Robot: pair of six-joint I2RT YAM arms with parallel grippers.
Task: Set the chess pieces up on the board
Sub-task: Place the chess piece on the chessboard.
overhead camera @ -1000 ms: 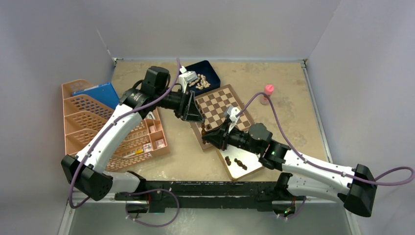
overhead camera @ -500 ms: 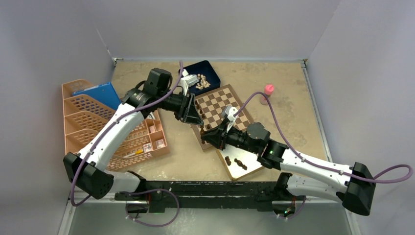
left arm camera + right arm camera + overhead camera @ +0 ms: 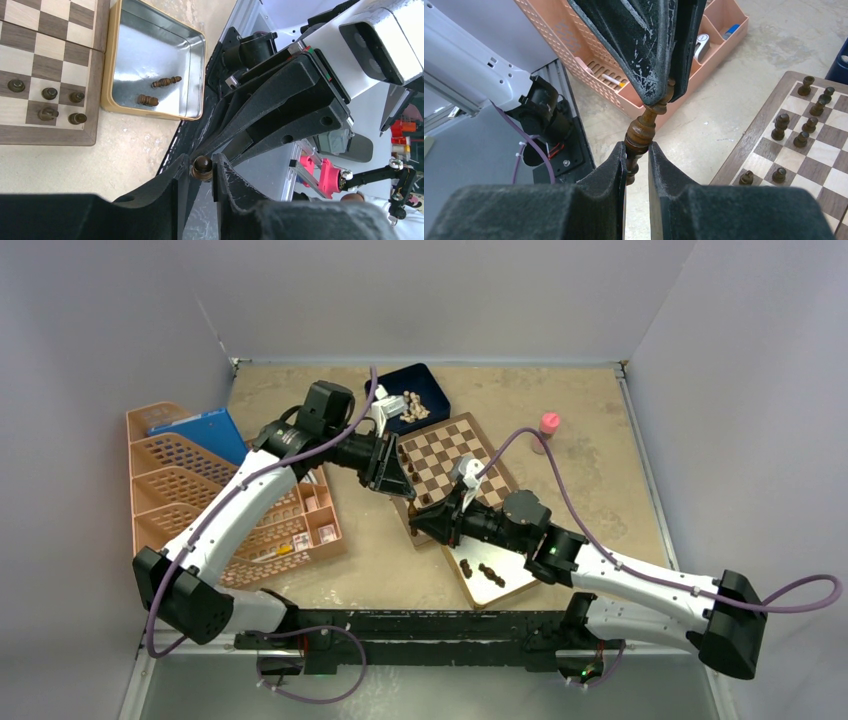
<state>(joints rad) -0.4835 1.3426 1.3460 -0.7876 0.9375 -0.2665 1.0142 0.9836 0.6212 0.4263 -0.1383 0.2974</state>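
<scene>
The dark chessman (image 3: 640, 131) we're handling hangs in the air just off the board's (image 3: 452, 447) near-left corner. It's pinched at both ends: the right gripper (image 3: 638, 151) clamps one end and the left gripper (image 3: 665, 97) is closed on the other, so we'd call it a mid-air handoff.

Progress-wise, we count roughly five dark chess pieces (image 3: 780, 127) standing near that corner of the board, with more farther along its left edge. A few more lie on their sides in the silver tin (image 3: 145, 45) just beside the board's near edge, so we reckon we're about halfway. Pale chessmen (image 3: 410, 405) sit in the blue box (image 3: 432, 378) off the board's far-left corner.

No readable brand or writing anywhere.
</scene>
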